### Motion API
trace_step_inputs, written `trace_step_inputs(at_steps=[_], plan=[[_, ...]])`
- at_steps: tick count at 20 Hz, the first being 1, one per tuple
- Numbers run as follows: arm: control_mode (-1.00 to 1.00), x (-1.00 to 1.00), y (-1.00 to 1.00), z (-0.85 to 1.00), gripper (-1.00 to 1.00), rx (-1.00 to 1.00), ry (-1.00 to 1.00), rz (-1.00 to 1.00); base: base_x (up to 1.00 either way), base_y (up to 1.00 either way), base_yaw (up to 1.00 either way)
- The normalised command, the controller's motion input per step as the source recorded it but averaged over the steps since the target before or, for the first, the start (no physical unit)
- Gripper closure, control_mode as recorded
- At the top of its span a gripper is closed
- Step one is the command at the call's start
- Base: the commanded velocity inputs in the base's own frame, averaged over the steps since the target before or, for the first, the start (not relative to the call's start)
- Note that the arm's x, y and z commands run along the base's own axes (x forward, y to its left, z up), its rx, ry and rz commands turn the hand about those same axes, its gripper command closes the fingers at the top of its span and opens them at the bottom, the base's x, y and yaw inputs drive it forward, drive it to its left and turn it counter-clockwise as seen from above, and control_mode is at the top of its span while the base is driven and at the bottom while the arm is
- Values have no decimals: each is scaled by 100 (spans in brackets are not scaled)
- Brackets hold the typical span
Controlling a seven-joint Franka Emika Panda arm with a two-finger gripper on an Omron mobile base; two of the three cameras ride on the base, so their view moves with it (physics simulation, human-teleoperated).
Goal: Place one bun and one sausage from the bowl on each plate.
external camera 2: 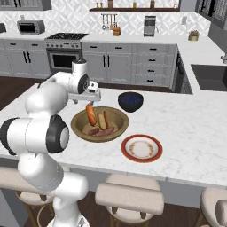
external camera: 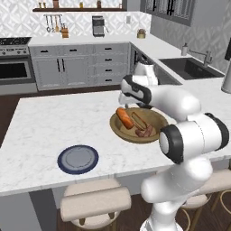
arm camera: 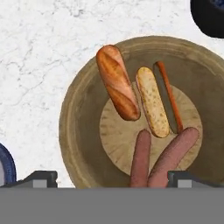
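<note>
- A white robot arm is reaching over a marble kitchen island, its gripper (external camera 2: 91,98) hanging above the near-left rim of the bowl (external camera 2: 80,130).
- The jaws are standing wide apart and holding nothing; in the hand view the two fingertips (arm camera: 40,177) are showing far apart at the bottom.
- The bowl is sitting mid-island, between the two plates.
- Counting the bowl's contents from the hand view: two buns, namely a glossy orange-brown bun (arm camera: 117,81) and a paler split bun (arm camera: 158,99). Two sausages (arm camera: 158,158) are lying side by side and touching, just below the buns.
- Counting plates: two. A blue plate (external camera: 77,159) is lying near the front edge to the robot's left, well apart from the bowl. A red-rimmed plate (external camera 2: 141,148) is lying near the bowl on the robot's right. Both are bare.
- One small dark blue bowl (external camera 2: 130,100) is standing just behind the wooden one.
- Judged step: the very first pick is under way, since all the food is in the bowl and nothing is plated.
- The next move likely calls for lowering onto one item, probably a sausage or the brown bun, with the jaws set across its narrow width. The jaws then need closing and the item lifting clear of its neighbours.
</note>
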Motion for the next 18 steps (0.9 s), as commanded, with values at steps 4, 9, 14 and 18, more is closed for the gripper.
trace_step_inputs(at_steps=[4, 9, 14, 18], plan=[[-100, 99, -9, -60, -100, 0, -3, 30, 0, 0, 0], [-100, 88, 0, -59, -100, 0, 0, 19, 0, 0, 0], [-100, 59, 0, -56, -100, 0, 0, 7, 0, 0, 0], [-100, 8, 27, -46, -100, -3, 0, 7, 0, 0, 0]])
